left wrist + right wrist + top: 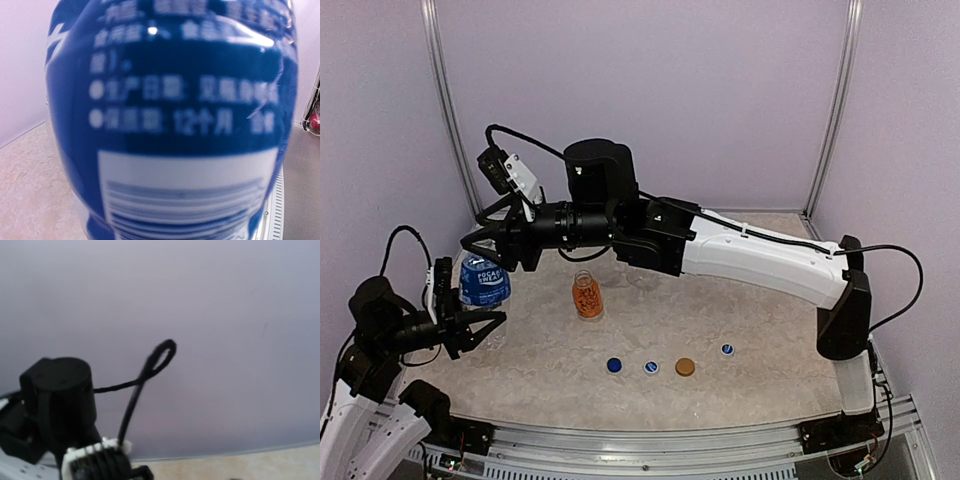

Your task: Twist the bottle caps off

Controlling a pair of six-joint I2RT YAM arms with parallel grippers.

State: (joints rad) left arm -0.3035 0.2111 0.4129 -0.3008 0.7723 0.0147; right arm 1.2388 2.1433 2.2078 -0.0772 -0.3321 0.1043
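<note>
The left gripper (490, 328) is clamped on the blue-label Pocari bottle (483, 283), which stands upright at the left side of the table (760, 390) — its neck points straight up at the right gripper (488, 250), level just above, whose jaws are at least partly open, though just how wide the gap is I cannot make out.

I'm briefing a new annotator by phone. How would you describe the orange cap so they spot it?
On the table, in front of the orange bottle, four caps lie in a row. The orange cap is third from the left; the others are blue or white-and-blue.
</note>
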